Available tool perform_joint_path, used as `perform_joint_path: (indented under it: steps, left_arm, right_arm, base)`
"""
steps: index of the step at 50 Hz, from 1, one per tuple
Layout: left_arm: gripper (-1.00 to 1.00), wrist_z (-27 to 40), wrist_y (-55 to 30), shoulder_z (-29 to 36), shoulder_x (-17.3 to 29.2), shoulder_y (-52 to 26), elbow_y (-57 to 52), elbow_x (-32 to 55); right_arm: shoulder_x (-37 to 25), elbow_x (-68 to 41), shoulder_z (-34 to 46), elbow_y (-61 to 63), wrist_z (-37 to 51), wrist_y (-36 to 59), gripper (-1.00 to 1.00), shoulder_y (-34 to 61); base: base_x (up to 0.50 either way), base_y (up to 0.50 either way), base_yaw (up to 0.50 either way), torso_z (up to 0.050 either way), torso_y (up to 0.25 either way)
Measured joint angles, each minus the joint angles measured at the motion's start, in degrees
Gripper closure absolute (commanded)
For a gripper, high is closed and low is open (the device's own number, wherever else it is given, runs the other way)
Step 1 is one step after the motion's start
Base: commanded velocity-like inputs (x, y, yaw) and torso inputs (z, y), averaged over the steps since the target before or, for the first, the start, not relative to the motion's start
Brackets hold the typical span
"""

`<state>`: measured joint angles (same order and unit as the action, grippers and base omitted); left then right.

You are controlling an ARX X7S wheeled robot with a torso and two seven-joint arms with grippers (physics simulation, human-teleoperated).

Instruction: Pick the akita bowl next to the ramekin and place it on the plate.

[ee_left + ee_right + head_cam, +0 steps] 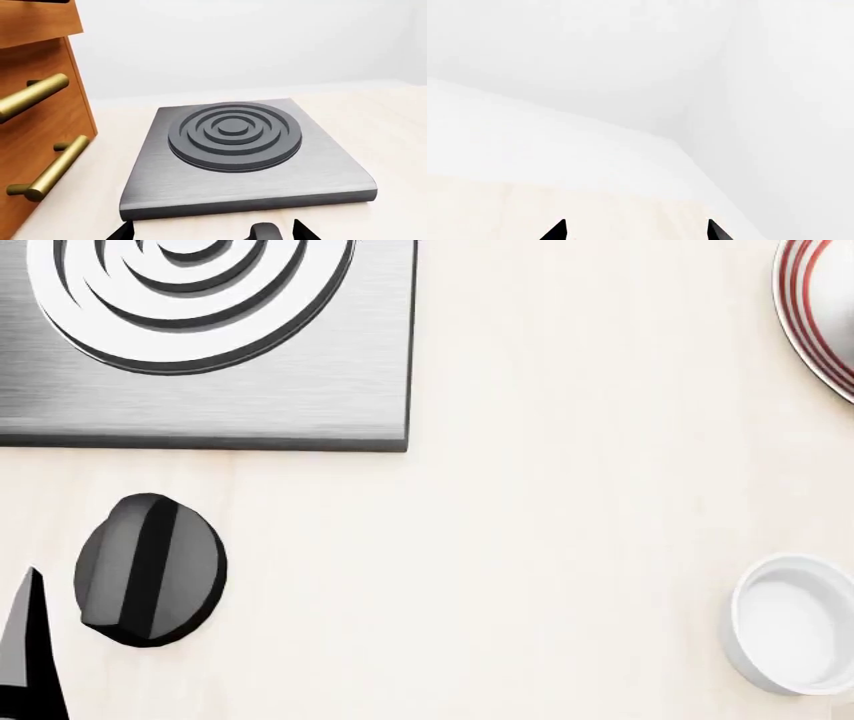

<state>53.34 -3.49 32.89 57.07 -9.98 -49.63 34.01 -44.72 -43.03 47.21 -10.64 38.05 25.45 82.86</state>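
Observation:
The akita bowl is out of view in every frame. The plain white ramekin (797,625) stands at the right edge of the head view, partly cut off. The red-striped plate (817,315) shows only as a slice at the far right corner. My left gripper (212,233) is open and empty, low over the counter in front of the hot plate; one of its dark fingers (27,660) pokes in at the head view's near left. My right gripper (636,233) is open with nothing between its tips, facing white walls, and is outside the head view.
A brushed-metal hot plate (267,390) with a ringed burner (233,132) lies at the far left. A black round knob (150,570) sits on the counter in front of it, close to my left gripper. Wooden drawers (33,125) with brass handles stand beside the hot plate.

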Motion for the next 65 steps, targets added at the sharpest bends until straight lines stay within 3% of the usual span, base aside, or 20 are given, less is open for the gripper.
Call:
perform_joint_path:
  steps: [28,65]
  left_arm:
    - [-1.00,0.5,0.1,0.2,0.0,0.4,-0.5,-0.6]
    - [-1.00,0.9,0.4,-0.2,0.3,0.9,-1.0,-0.7]
  right_arm:
    - [-9.5,-3.4,-2.6,22.9,10.7,-7.2,-1.00,-14.7]
    - [-13.2,2.5,0.1,39.4,21.2,-14.6,-1.00,-29.4]
  base:
    - [0.00,0.00,0.00,0.000,0.000]
    - [0.00,0.00,0.00,0.000,0.000]
